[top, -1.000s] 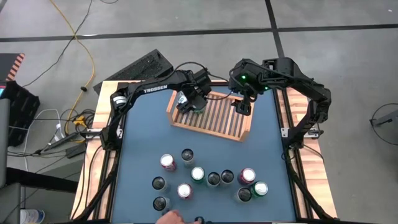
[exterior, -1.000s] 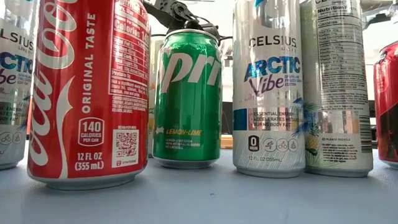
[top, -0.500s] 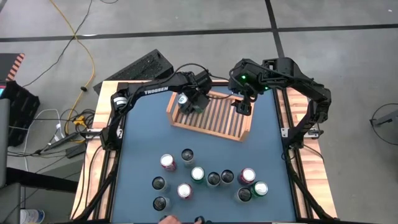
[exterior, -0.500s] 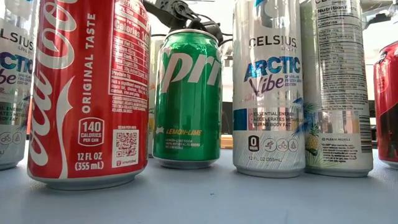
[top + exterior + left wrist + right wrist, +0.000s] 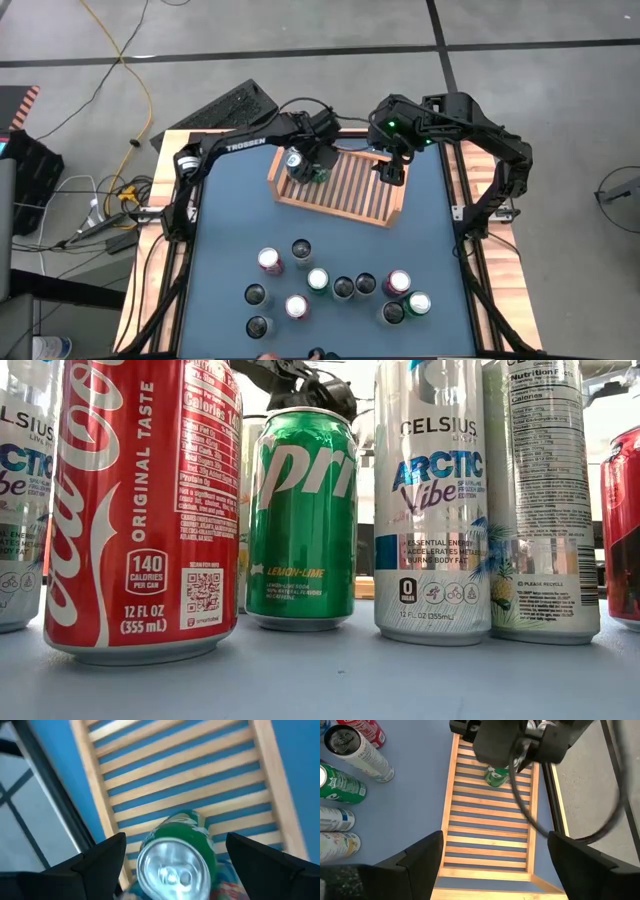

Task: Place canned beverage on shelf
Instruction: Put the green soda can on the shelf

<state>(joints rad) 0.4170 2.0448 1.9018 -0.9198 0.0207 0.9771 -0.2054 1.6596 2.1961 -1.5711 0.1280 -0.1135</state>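
Overhead straight down on table (image 5: 225,240); low level behind cans; both wrists past own fingers, sharing shelf (image 5: 490,827).

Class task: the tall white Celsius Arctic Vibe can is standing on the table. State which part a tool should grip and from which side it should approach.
Grip the Celsius can around its upper body, coming straight down from above. It stands upright, and the neighbouring can crowds its side, so only the top is free.
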